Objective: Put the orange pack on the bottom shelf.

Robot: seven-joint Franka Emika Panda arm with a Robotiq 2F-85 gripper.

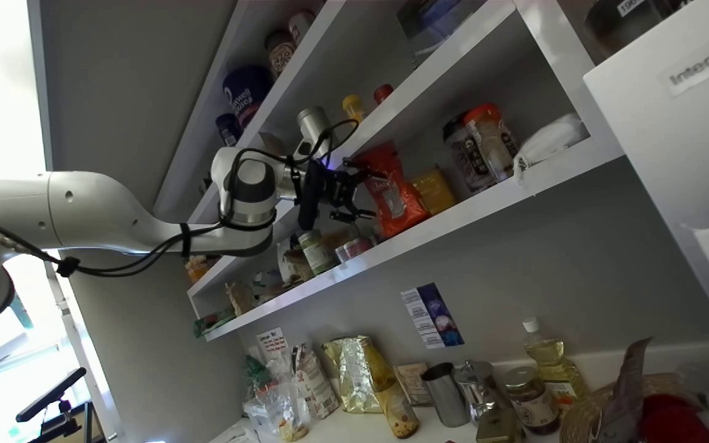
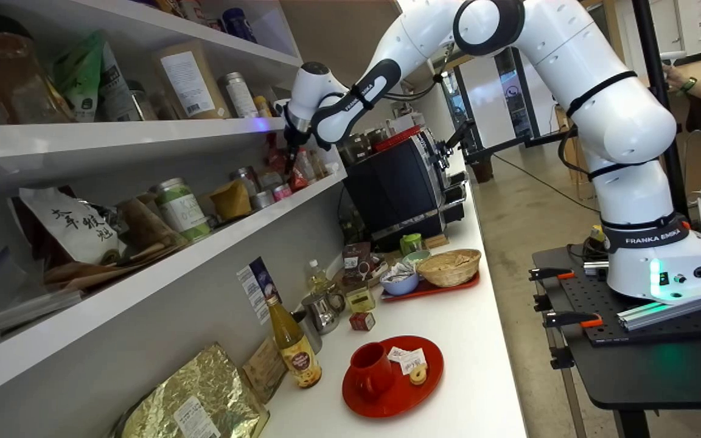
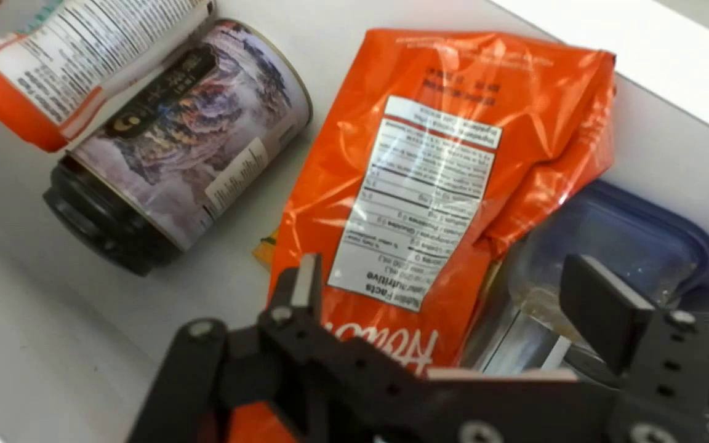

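Just on the far side of the black gripper (image 3: 453, 281), with jaws apart, is the flat orange-red plastic packet (image 3: 440, 191), printed "Facts".

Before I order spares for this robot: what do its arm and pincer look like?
The arm is glossy white and rounded, with black straps and FRANKA EMIKA lettering. Thin black cables run along it, and a green light glows at its base. The pincer is black and angular, its fingers edged in pale grey.
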